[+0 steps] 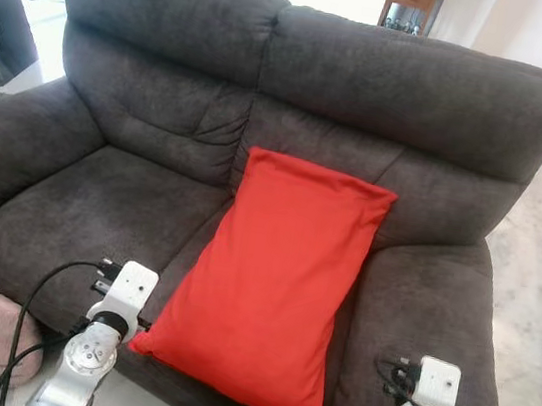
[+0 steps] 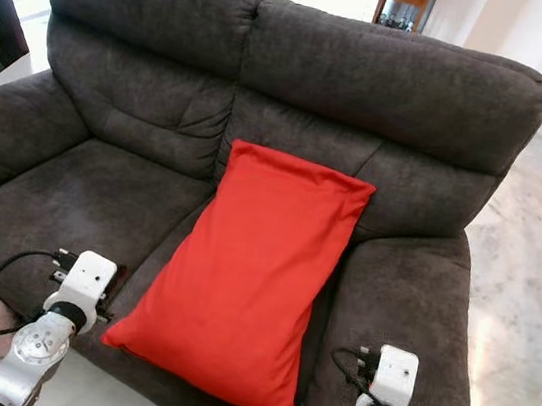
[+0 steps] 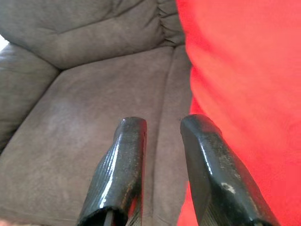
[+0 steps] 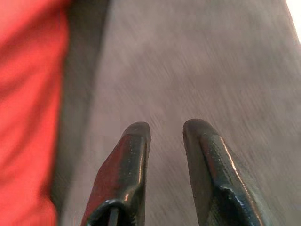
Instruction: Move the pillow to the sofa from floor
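Daylight pours in from behind the sofa [image 1: 298, 86], where the background at the top burns out to white. The head views are evenly lit and sharp, with soft shadow in the seat creases. The left wrist view is slightly soft; its glossy black fingers [image 3: 214, 160] carry pale reflections. The right wrist view is streaked with motion blur across the grey fabric

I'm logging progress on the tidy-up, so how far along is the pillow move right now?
Done, by the look of it: the red pillow lies on the sofa, leaning against the backrest beside the right armrest. In hand: nothing. The left gripper hangs open over the seat beside the pillow, and the right gripper is open over the armrest, both empty. Left: probably just pulling the arms back; the pillow's lower corner slightly overhangs the seat's front edge.
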{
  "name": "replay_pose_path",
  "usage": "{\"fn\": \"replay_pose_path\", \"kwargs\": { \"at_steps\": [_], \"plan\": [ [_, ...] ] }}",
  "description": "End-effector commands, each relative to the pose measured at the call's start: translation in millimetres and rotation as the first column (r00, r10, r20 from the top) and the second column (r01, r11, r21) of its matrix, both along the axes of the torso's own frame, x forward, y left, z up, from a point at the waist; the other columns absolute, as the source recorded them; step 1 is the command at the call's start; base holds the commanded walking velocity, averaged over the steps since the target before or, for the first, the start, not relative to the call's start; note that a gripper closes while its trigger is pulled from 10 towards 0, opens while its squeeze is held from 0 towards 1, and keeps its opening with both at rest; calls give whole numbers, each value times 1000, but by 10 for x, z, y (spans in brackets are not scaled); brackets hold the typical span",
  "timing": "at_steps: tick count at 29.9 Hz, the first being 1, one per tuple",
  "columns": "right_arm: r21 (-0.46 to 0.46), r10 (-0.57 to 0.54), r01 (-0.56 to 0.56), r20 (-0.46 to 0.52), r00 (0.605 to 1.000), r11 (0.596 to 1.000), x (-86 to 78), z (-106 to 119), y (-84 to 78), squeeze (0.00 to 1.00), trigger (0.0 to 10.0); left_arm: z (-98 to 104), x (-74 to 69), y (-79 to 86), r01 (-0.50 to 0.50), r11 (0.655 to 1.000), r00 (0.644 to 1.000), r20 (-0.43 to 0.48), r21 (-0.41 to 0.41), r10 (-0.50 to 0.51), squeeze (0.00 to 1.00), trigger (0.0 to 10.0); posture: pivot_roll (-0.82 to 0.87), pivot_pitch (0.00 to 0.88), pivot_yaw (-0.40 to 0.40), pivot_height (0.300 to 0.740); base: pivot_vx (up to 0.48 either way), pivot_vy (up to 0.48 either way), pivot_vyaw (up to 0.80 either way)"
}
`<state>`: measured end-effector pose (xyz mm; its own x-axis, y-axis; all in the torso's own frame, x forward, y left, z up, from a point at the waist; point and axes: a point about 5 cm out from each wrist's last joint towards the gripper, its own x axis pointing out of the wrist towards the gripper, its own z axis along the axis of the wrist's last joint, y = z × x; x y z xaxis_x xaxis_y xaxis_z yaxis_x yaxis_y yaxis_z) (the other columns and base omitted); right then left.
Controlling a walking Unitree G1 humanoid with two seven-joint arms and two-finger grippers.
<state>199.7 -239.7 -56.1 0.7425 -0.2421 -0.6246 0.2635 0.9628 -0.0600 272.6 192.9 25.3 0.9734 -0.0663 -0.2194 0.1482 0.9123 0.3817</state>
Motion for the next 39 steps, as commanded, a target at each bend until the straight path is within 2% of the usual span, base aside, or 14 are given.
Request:
{"fn": "replay_pose_path", "kwargs": {
  "at_steps": [1,2,3,4,5,8,11,17,23,24,27,33,35,39],
  "plan": [
    [-11,-17,17,-22,1000,1000,-46,-24,-40,0,10000,-12,9,-33,25,1000,1000,-3,-8,-25,0,10000,81,16,-24,740,0,0,0],
    [-38,-8,6,-64,998,999,-112,-65,-60,0,10000,-17,8,-61,41,999,999,-1,-12,-41,0,10000,79,12,-23,740,0,0,0],
    [-38,-8,6,-64,998,999,-112,-65,-60,0,10000,-17,8,-61,41,999,999,-1,-12,-41,0,10000,79,12,-23,740,0,0,0],
    [-49,13,-20,-134,991,999,-238,-139,-76,0,10000,-5,10,-113,59,998,998,8,-25,-59,0,10000,81,5,-22,740,0,0,0],
    [-49,20,-28,-159,987,998,-292,-167,-84,0,10000,-4,8,-130,66,997,998,9,-29,-66,0,10000,85,0,-22,740,0,0,0],
    [-54,28,-39,-193,981,998,-366,-204,-98,0,10000,-8,7,-151,80,996,997,13,-34,-80,0,10000,83,0,-20,740,0,0,0],
    [-63,45,-63,-251,967,996,-537,-270,-126,0,10000,-21,-4,-174,102,994,995,18,-37,-101,0,10000,73,0,-14,740,0,0,0],
    [-54,-18,3,-284,959,999,-762,-323,-208,0,10000,-41,-30,-189,119,992,993,13,-40,-118,0,10000,67,0,-1,740,0,0,0],
    [81,-19,42,-269,963,996,-842,-385,-71,0,10000,-39,-47,-191,121,992,992,32,-39,-119,0,10000,63,0,4,740,0,0,0],
    [81,-19,42,-269,963,996,-842,-385,-71,0,10000,-39,-47,-191,121,992,992,32,-39,-119,0,10000,63,0,4,740,0,0,0],
    [114,20,12,-281,960,993,-859,-418,34,0,10000,-43,-109,-132,55,997,997,58,-55,-52,0,10000,64,0,9,740,0,0,0],
    [122,15,19,-272,962,992,-854,-418,47,0,10000,6,-185,-89,18,998,994,107,-59,-11,0,10000,65,0,6,740,0,0,0],
    [119,17,16,-267,964,993,-842,-415,53,0,10000,51,-245,-92,12,998,989,146,-67,-2,0,10000,62,0,7,740,0,0,0],
    [116,11,20,-263,965,993,-835,-412,52,0,10000,57,-349,-106,21,997,987,159,-78,-8,0,10000,71,0,3,740,0,0,0]
  ]
}}
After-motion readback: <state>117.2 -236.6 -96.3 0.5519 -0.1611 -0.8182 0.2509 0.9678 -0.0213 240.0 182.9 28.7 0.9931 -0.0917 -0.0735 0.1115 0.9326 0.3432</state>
